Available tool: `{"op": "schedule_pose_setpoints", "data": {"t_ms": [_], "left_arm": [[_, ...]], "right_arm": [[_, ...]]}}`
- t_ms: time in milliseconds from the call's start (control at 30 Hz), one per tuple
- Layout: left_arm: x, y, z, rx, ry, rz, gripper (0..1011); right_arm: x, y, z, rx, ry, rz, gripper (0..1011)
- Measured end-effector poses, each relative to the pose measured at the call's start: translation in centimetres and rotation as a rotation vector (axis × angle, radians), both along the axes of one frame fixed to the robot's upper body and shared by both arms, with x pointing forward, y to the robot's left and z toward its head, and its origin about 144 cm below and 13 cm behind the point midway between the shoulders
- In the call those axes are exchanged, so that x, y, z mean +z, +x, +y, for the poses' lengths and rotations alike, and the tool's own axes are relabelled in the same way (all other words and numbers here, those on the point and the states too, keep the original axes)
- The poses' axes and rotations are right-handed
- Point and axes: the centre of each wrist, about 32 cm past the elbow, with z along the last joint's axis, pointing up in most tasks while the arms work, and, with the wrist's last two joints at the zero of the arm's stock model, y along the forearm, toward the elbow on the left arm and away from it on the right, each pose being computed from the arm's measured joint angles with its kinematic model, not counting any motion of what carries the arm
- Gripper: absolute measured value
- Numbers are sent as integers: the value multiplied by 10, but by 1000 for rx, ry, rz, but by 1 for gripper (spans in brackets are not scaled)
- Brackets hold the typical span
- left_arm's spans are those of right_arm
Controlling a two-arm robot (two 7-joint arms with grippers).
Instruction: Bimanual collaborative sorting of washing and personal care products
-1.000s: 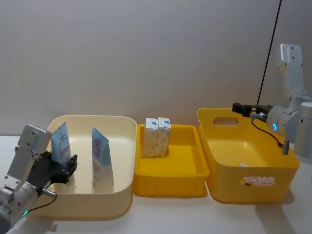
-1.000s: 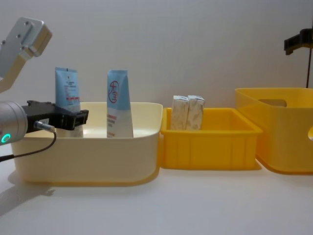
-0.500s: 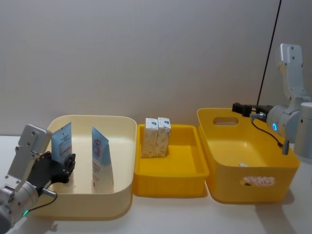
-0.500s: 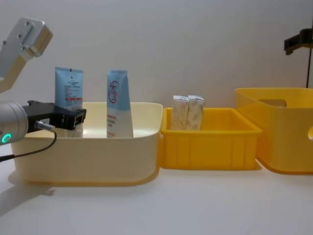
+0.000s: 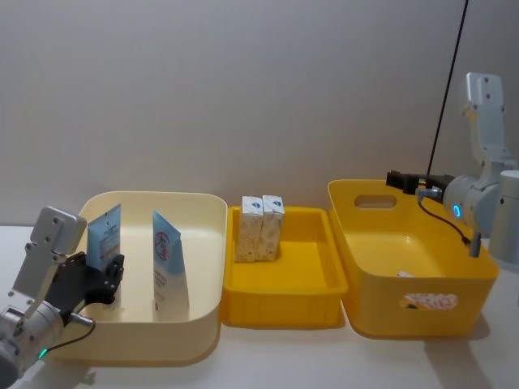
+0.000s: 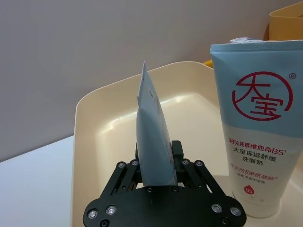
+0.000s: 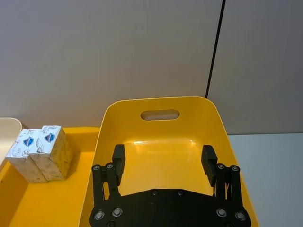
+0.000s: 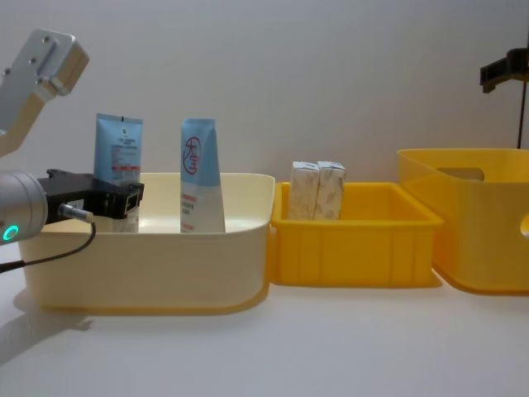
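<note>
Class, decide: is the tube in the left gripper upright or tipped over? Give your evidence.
Upright. The tube stands on end in the cream bin, with the left gripper clamped low on it.

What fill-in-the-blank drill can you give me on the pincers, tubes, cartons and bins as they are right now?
1. The left pincer is ____ on a blue tube.
2. The cream bin holds ____ tubes in all.
3. The cartons stand in the ____ of the three bins.
4. The right pincer hangs, jaws ____, above the big yellow bin.

Missing words: shut; two; middle; open.
</note>
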Motion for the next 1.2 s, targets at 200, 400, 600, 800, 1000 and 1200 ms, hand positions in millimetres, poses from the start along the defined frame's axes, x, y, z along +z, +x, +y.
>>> {"op": "schedule_pose_setpoints", "data": {"t_ms": [200,400,600,800,1000,1200], "left_arm": [[0,0,0,0,0,0,315],[0,0,0,0,2,0,316],[0,0,0,-4,7,-1,316],[4,0,-1,-20,28,-4,316],[12,-1,-3,-35,50,-24,316],[30,-4,-9,-50,78,-80,316]], "right_arm": [[0,0,0,0,0,0,1001],[0,0,0,0,0,0,1001],[0,0,0,0,0,0,1001],[0,0,0,0,0,0,1001],[0,0,0,0,0,0,1001],[0,0,0,0,0,0,1001]]}}
